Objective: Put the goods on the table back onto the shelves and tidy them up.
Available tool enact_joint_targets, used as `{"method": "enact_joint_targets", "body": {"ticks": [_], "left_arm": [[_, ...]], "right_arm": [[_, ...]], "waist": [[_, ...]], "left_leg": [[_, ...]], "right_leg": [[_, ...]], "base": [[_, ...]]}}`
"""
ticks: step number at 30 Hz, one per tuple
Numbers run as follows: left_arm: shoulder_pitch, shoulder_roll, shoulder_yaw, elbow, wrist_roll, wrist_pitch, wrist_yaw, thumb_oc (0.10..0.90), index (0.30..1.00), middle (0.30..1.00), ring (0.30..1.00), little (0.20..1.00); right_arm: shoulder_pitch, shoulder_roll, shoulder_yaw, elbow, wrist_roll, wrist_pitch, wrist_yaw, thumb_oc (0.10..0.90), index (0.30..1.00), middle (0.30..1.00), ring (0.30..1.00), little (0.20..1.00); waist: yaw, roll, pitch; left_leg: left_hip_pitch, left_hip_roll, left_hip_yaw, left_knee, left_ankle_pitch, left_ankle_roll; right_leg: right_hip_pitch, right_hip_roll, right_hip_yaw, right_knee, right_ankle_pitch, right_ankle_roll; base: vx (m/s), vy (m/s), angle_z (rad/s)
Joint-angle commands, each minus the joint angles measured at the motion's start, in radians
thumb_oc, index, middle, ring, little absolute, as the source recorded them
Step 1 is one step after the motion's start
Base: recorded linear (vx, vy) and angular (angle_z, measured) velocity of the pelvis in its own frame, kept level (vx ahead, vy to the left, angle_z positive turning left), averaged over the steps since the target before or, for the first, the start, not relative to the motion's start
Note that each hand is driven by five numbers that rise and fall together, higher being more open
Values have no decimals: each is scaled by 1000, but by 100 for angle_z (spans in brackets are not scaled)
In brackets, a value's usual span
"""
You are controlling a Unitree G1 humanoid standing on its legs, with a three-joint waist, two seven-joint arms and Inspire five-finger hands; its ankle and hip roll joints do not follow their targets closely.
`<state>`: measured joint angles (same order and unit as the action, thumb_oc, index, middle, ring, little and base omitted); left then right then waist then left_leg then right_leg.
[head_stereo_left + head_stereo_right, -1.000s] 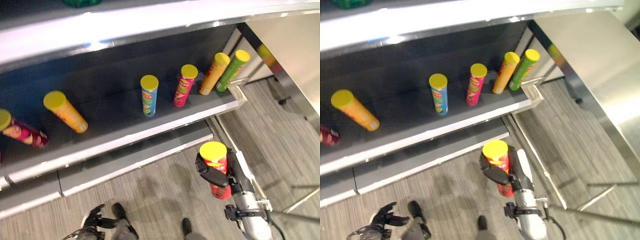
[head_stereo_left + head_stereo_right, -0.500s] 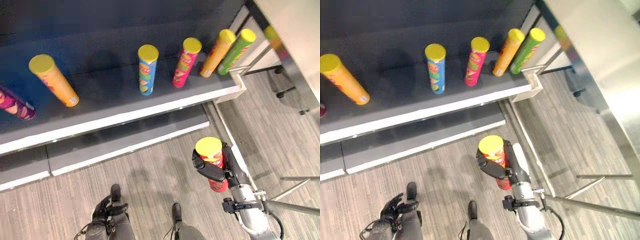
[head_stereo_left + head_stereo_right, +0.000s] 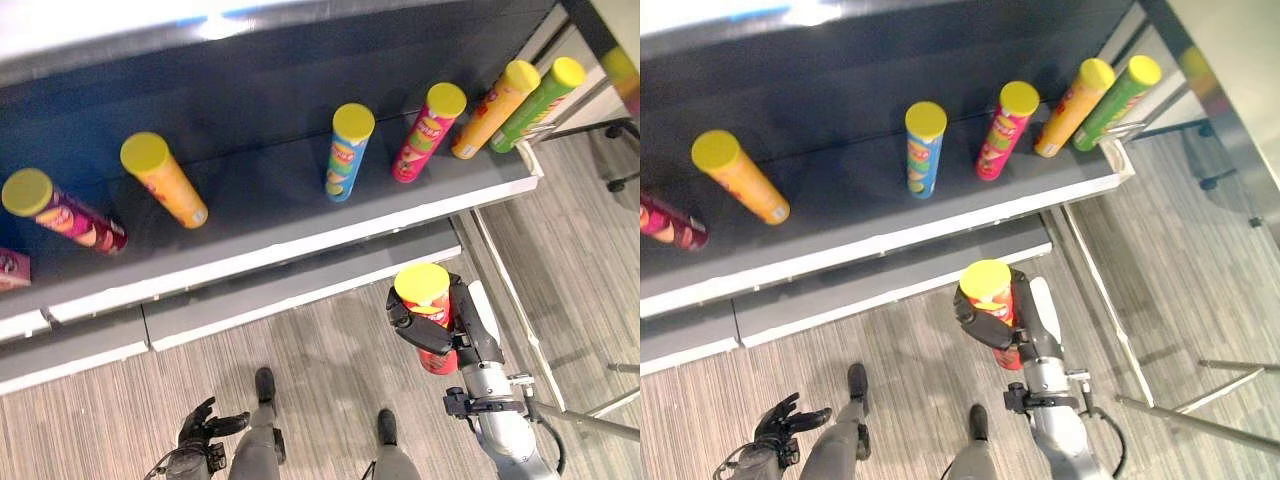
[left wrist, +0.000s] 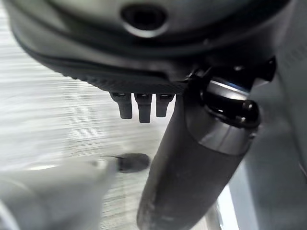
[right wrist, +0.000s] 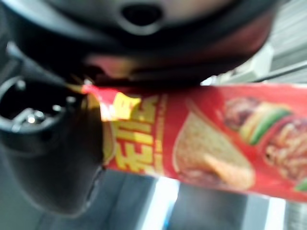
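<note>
- Right hand (image 3: 440, 325): dark fingers and thumb wrapped round a red cylindrical crisp can with a yellow lid (image 3: 426, 312), held upright above the grey wood-grain floor (image 3: 330, 380), in front of the shelf unit and below its right half. The right wrist view shows the can's red printed side (image 5: 216, 139) lying across the palm.
- Left hand (image 3: 205, 432): low at the lower left, over the floor, fingers spread and relaxed, holding nothing.
- Dark grey shelf board with a pale front edge (image 3: 300, 240): carries a row of upright, yellow-lidded cans, well apart from the held can.
- Row, from the robot's left: a magenta cylindrical can (image 3: 62, 212); an orange cylindrical can (image 3: 165, 182); a blue cylindrical can (image 3: 348, 154); a pink cylindrical can (image 3: 428, 134); a second orange cylindrical can (image 3: 494, 110); a green cylindrical can (image 3: 536, 105).
- The last two stand just beside each other at the shelf's right end.
- A pink box's corner (image 3: 12, 268) shows at the far left edge of the shelf.
- Lower grey shelf ledge (image 3: 300, 290): sits beneath the board, nearer the floor.
</note>
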<state>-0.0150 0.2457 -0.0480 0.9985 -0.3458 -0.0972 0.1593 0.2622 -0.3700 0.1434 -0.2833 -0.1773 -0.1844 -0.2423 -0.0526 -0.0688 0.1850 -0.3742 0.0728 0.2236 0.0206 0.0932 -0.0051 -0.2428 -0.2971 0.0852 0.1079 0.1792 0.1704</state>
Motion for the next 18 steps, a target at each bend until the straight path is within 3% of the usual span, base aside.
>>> {"method": "enact_joint_targets", "body": {"ticks": [1,2,4,5,8,18], "left_arm": [[31,33,16,-15,42,-21,5,800,900,900,900,900],[39,23,9,-6,47,-23,-5,800,900,900,900,900],[38,17,-1,-9,57,-23,-16,800,900,900,900,900],[51,17,0,-10,61,-20,-26,800,900,900,900,900],[47,4,0,6,71,-10,-21,800,900,900,900,900],[65,-13,10,44,113,5,-34,800,900,900,900,900]], "right_arm": [[-14,-35,-64,-98,2,-70,-24,400,300,300,300,300],[34,-36,-79,-107,11,-79,-21,400,300,300,300,300],[52,-34,-87,-107,22,-83,-15,400,300,300,300,300],[59,-30,-83,-105,31,-82,-13,400,300,300,300,300],[81,-31,-97,-92,42,-79,-27,400,300,300,300,300],[136,-71,-125,-105,18,-75,-18,400,300,300,300,300]], "waist": [[-6,66,-40],[-22,82,-53],[-38,98,-49],[-32,92,-52],[-38,73,-61],[-29,72,-83]], "left_leg": [[123,13,27,-41,-148,-17],[169,1,33,-76,-145,-13],[175,2,49,-70,-121,-6],[181,-12,47,-62,-131,-3],[196,-19,58,-63,-134,-3],[239,-7,53,-83,-114,-23]], "right_leg": [[50,35,-14,31,110,37],[47,112,13,33,-21,22],[-12,218,30,41,-178,-7],[3,232,17,19,-206,-8],[10,264,15,-17,-196,-15],[72,278,-16,-93,-206,-41]], "base": [[219,300,-63],[140,301,-66],[94,247,-42],[88,107,-12],[53,-42,9],[28,-55,11]]}}
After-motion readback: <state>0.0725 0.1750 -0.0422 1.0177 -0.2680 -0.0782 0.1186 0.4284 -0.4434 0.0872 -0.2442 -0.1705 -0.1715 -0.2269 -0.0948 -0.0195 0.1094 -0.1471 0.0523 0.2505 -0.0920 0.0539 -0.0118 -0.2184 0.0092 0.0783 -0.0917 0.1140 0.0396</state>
